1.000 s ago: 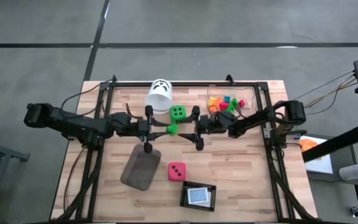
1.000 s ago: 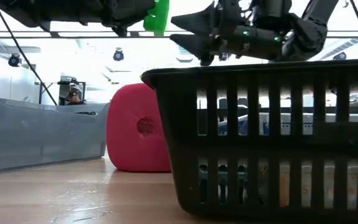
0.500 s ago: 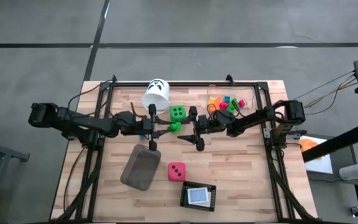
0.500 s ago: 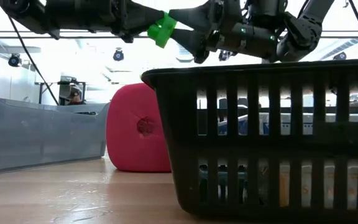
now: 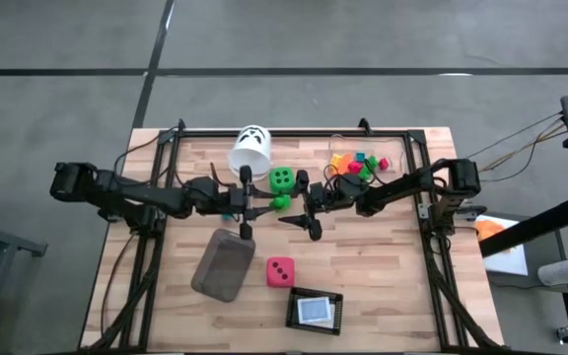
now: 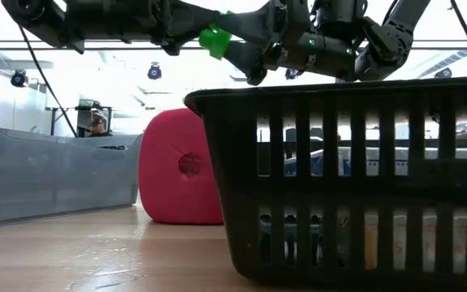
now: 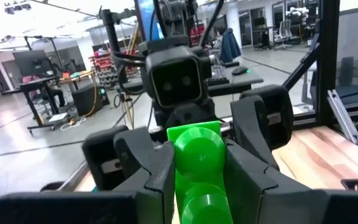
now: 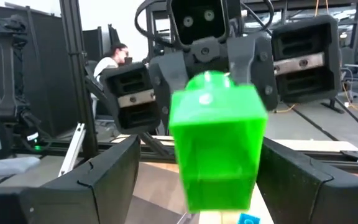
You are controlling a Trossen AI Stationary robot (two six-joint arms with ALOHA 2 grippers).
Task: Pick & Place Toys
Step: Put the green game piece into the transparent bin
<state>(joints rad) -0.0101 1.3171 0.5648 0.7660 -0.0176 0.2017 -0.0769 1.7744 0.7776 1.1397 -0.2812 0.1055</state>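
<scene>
Green brick point(image 5: 280, 201) midair; green die point(image 5: 282, 178) just beside.

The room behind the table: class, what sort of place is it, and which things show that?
Probably a robotics lab or workshop. A wooden table in a black frame stands on bare concrete, desks with monitors fill the open hall behind, and a seated person works at one.

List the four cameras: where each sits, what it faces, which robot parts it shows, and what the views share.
High: overhead, straight down; both arms, left tool, right tool.
Low: table height, level past black basket; arms above.
Left wrist: faces right tool past its own fingers.
Right wrist: faces left tool.
Shared: green brick, gripped by left tool.
</scene>
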